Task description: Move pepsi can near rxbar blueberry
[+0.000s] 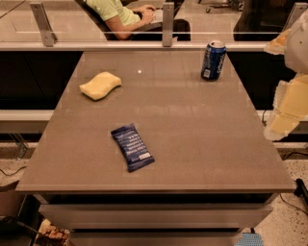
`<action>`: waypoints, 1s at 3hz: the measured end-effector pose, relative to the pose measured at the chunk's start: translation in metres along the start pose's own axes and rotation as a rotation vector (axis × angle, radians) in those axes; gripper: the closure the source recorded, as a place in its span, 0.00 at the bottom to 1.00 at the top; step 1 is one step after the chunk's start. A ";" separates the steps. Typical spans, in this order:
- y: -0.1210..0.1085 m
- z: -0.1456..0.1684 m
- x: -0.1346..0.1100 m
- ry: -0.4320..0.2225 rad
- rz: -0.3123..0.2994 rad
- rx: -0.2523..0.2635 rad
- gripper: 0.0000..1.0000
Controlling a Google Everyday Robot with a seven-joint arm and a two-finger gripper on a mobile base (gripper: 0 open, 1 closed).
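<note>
The pepsi can (213, 60), dark blue with a silver top, stands upright at the far right of the table. The rxbar blueberry (132, 147), a flat dark blue wrapper with white lettering, lies near the table's front, left of centre. The can and the bar are far apart. My gripper (280, 124) hangs at the right edge of the view, beyond the table's right side, to the right of the can and higher than it. It holds nothing that I can see.
A yellow sponge (100, 85) lies at the far left of the brown table (192, 125). A glass rail with metal posts (167, 19) runs behind the table, and a seated person (120, 14) is behind it.
</note>
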State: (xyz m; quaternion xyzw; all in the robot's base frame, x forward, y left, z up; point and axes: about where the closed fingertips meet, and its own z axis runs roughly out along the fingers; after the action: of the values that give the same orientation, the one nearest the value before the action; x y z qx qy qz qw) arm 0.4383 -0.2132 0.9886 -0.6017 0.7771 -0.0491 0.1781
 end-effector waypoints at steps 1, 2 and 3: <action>0.000 -0.001 0.000 -0.001 0.001 0.002 0.00; -0.014 -0.007 0.002 -0.028 0.042 0.030 0.00; -0.041 -0.011 0.007 -0.093 0.122 0.071 0.00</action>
State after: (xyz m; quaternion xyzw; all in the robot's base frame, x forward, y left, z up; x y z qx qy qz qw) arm 0.4706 -0.2326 1.0091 -0.5482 0.8008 -0.0378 0.2381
